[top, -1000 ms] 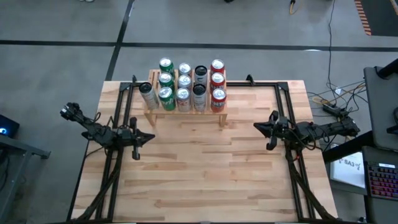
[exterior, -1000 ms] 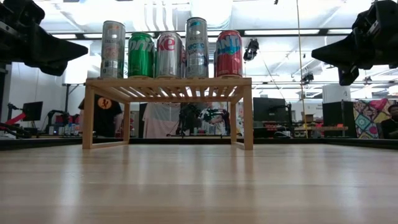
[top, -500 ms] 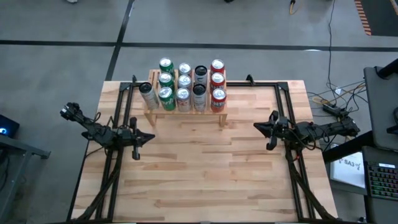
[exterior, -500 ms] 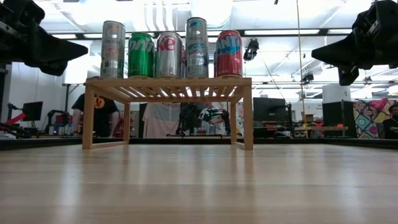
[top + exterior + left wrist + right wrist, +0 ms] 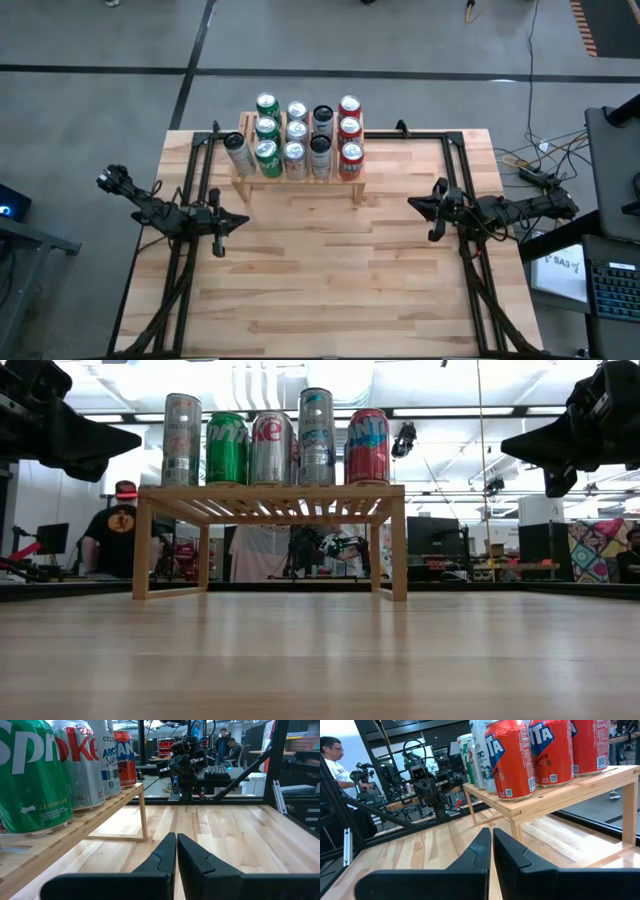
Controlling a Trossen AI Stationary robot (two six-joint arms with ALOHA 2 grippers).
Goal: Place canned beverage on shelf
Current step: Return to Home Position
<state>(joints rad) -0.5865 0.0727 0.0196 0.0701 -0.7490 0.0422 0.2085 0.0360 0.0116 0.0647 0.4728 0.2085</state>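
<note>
Step in hand, as I judge it: return to home pos. My left gripper [image 5: 238, 221] is at mid-left of the high view and my right gripper [image 5: 413, 205] at mid-right. Both are over the plank tabletop [image 5: 330, 285] and well apart from the shelf [image 5: 270, 491], which stands at upper centre of the high view. Both pairs of jaws are together, tip against tip, w/ nothing between them; each wrist view shows it plainly.

Next move, I think, asks very little: bring each arm to rest w/o swinging toward the shelf, because the front cans stand near its edge.

Count from the high view: 12 cans, all upright on the shelf top. By column, left to right in the frame:
- 1 lone silver can [image 5: 236, 152]
- 3 green Sprite cans [image 5: 267, 155]
- 3 silver cans [image 5: 295, 132]
- 2 dark cans [image 5: 320, 146]
- 3 red Fanta cans [image 5: 349, 130]

The dark column may hide a third can; I cannot tell. The low view shows 5 cans in the front row. Also 1 shelf and 2 arms. I see no can off the shelf, so the task seems approx. complete.
</note>
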